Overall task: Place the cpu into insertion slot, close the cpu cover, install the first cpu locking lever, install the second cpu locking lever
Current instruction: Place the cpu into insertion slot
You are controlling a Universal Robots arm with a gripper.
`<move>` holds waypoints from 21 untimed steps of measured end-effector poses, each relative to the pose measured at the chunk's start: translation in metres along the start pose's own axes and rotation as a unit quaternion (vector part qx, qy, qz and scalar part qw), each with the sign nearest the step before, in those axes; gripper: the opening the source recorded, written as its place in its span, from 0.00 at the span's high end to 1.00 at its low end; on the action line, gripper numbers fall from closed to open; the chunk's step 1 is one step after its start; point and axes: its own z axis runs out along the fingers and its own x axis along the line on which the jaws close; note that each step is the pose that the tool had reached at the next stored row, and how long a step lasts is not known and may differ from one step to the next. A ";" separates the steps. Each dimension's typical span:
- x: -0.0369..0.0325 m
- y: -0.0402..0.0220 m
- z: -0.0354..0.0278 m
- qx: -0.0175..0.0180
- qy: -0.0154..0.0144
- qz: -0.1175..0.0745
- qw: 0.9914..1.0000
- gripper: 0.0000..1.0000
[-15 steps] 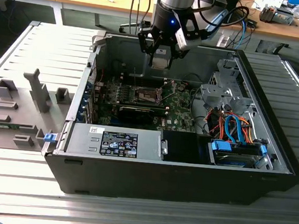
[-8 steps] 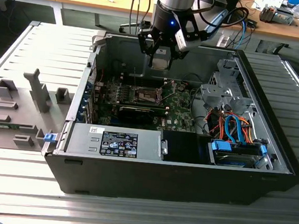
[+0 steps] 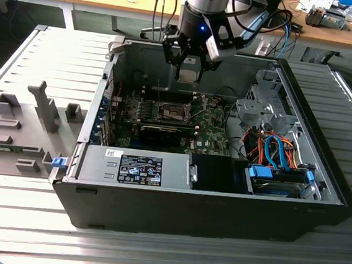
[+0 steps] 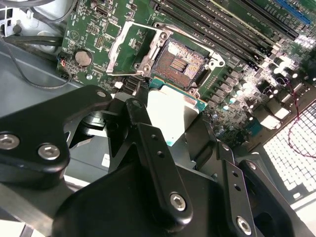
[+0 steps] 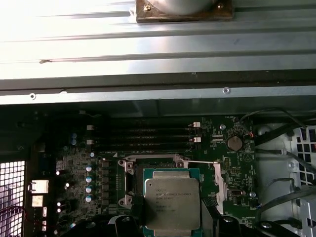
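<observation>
My gripper [image 3: 189, 69] hangs over the open computer case [image 3: 155, 214], shut on the cpu [image 3: 190, 72], well above the green board. In the second wrist view the cpu [image 4: 170, 108] is a flat silver square with a green edge, clamped between the black fingers [image 4: 136, 112]. The insertion slot [image 4: 185, 61] lies just beyond it, dark in the middle and uncovered. The cpu cover [image 4: 129, 47] stands swung open beside the slot. In the first wrist view the cpu [image 5: 173, 200] hides most of the insertion slot [image 5: 148, 173].
A long black card [image 3: 163, 131] lies beside the socket in the exterior view. A labelled power supply [image 3: 141, 166] fills the near side, and a drive cage with blue and orange cables [image 3: 273, 154] is at the exterior view's right. Grey fixtures [image 3: 21, 123] stand outside the case.
</observation>
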 end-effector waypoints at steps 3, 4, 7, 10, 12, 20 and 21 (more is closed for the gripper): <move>0.0000 -0.0001 0.0006 0.000 0.000 0.000 1.000 0.46; 0.0000 -0.0001 0.0008 0.000 0.000 0.000 1.000 0.46; 0.0000 -0.0003 0.0015 0.000 0.000 0.000 1.000 0.46; 0.0000 -0.0004 0.0021 0.000 0.000 0.000 1.000 0.46; -0.0001 -0.0005 0.0027 0.000 0.000 0.000 1.000 0.46; -0.0001 -0.0010 0.0045 0.000 0.000 0.000 1.000 0.46; -0.0001 -0.0010 0.0047 0.000 0.000 0.000 1.000 0.46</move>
